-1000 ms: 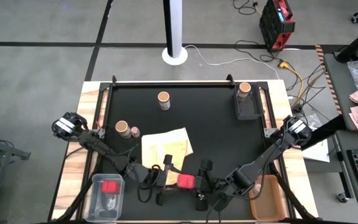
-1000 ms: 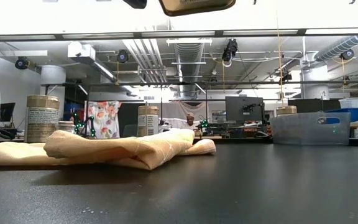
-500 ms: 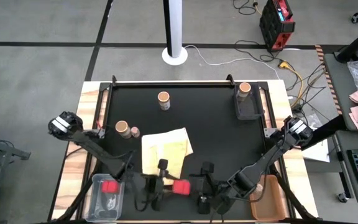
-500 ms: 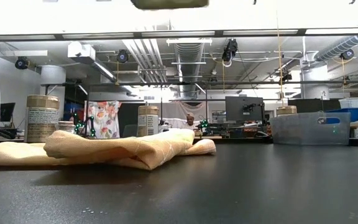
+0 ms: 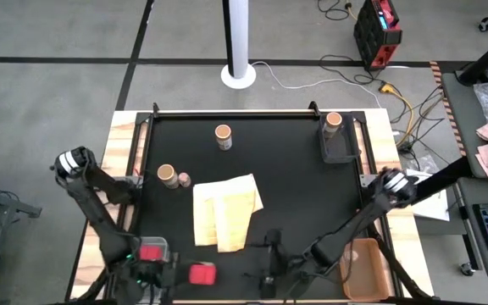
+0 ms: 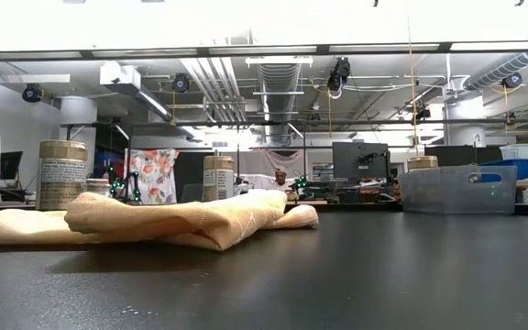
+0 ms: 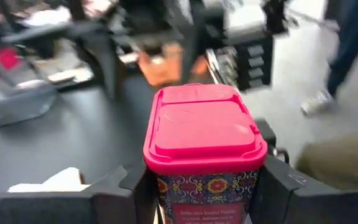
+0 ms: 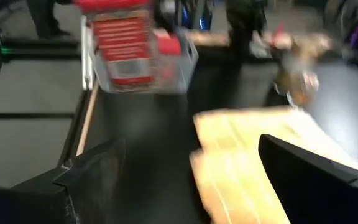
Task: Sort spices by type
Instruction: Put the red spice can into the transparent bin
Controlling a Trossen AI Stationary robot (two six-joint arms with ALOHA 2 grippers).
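Left gripper (image 7: 201, 193) clamped on red spice container (image 7: 204, 134), bound for clear bin (image 5: 134, 275); right gripper (image 8: 188, 180) wide open, empty.

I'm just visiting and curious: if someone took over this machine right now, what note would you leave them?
Left pincer: shut on a red spice box, near the table's front edge, beside the clear bin.
Right pincer: open, empty, at the front middle.
Done: one red box in the clear bin; one jar in the dark bin.
Left: bin the held box; two jars and a tiny pale one stand loose behind the yellow cloth.
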